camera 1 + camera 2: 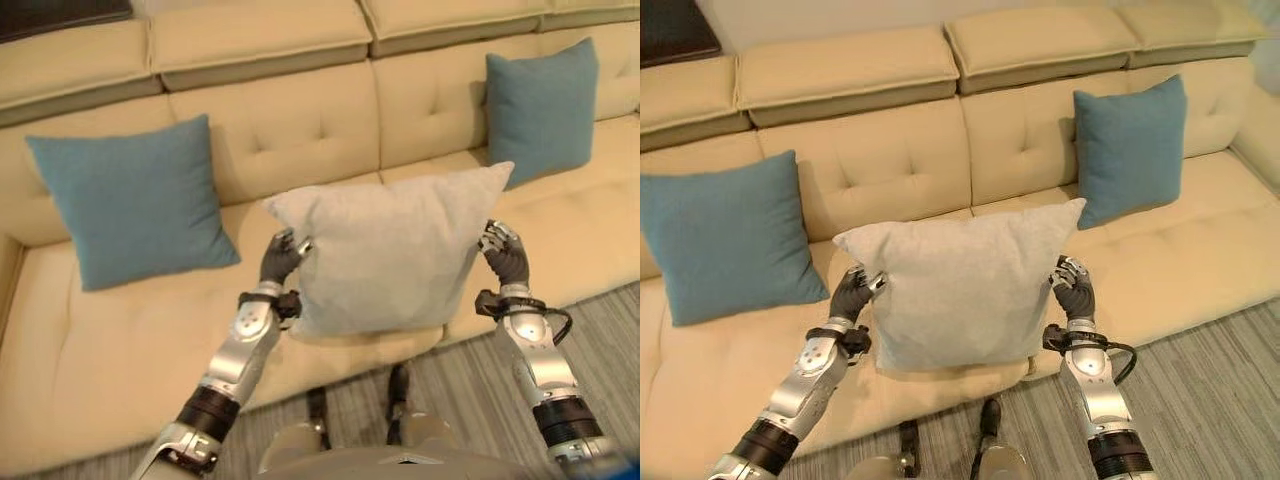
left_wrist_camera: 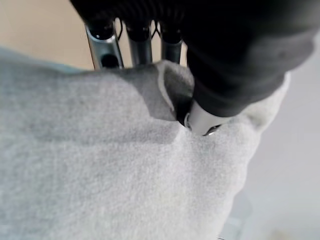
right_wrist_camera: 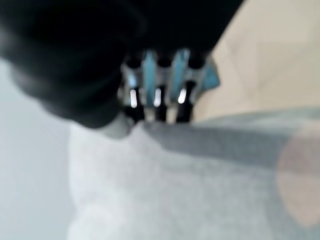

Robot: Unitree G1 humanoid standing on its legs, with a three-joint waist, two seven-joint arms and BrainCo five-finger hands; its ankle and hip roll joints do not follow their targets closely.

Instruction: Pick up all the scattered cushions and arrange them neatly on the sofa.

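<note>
Cushions number three in the left eye view: one square, pale grey cushion (image 1: 390, 250) of soft fabric held upright over the tufted cream sofa (image 1: 300, 140) seat, two teal cushions (image 1: 135, 200) leaning on its backrest. Left hand (image 1: 281, 256) and right hand (image 1: 503, 250) pinch opposite edges. Left wrist view: thumb (image 2: 202, 120) and fingers (image 2: 102, 47) clamp nubby grey cloth. Right wrist view: fingers (image 3: 157, 97) curl over the cushion's edge.

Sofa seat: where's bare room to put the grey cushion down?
Bare seat lies between the left blue cushion and the right blue cushion, behind the grey cushion held by left hand and right hand. The sofa ends are taken.
</note>
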